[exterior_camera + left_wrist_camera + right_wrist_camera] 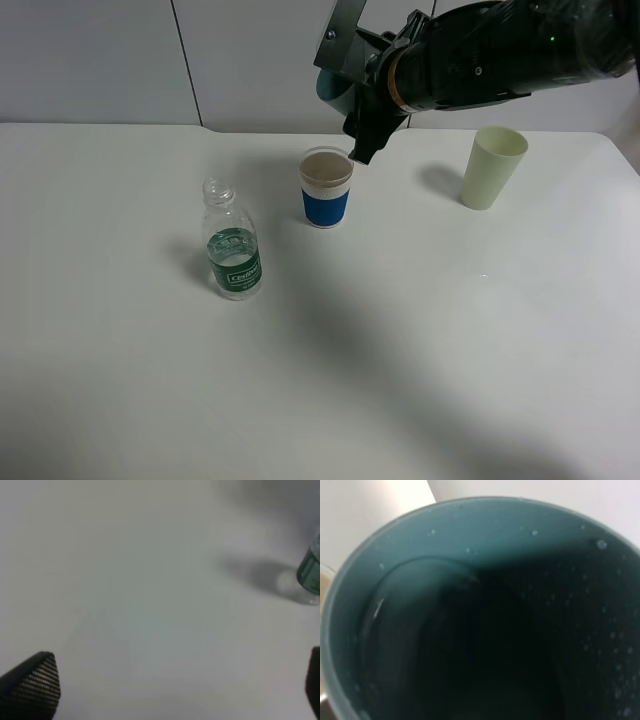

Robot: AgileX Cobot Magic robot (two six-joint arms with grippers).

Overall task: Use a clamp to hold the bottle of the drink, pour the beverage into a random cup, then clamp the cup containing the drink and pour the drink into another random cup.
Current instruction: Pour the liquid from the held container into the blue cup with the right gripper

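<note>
A plain white table point(400, 360) carries three things, all upright and well apart: a small clear bottle point(232, 250) with a green label (left of the middle), a white cup with a blue band point(326, 190) farther back, and a pale yellow-green tumbler point(492, 167) toward the right rear corner

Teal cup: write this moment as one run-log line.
right claw: shut on teal cup, tilted above blue-banded cup | left claw: open, empty | bottle: upright

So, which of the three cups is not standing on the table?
The teal cup: it is up in the air, tilted above the white cup with the blue band. That cup and the pale yellow-green cup stand upright on the table.
</note>
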